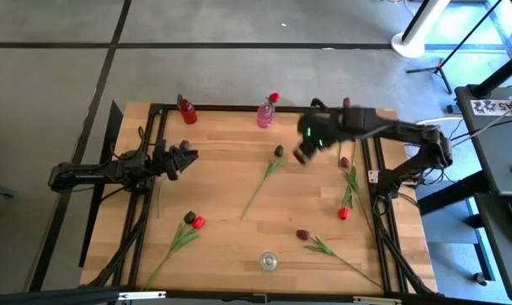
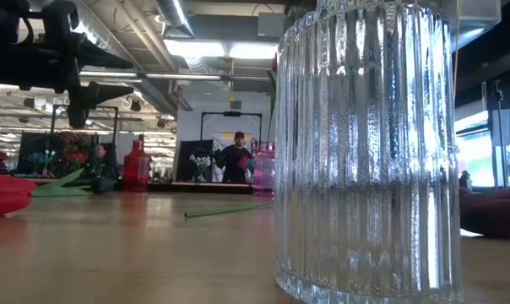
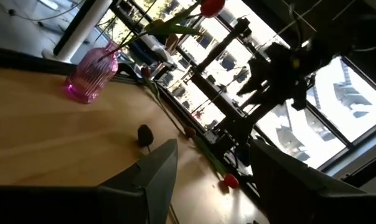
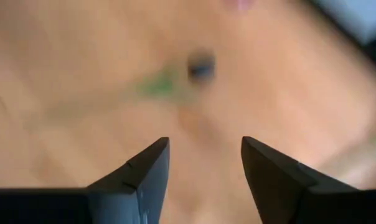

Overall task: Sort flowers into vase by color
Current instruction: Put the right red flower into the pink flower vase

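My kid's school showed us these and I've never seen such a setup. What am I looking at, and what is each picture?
Two dark robot arms work at a wooden table. One picture looks straight down, one sits level with the tabletop behind a ribbed clear glass vase, and two come from cameras on the arms' wrists. The left gripper waits at the table's left side, open and empty. The right gripper, also open and empty, hovers by a near-black tulip with a long green stem. More red and dark tulips lie scattered about. At the far edge stand a red ribbed vase and a pink ribbed vase holding one red tulip.
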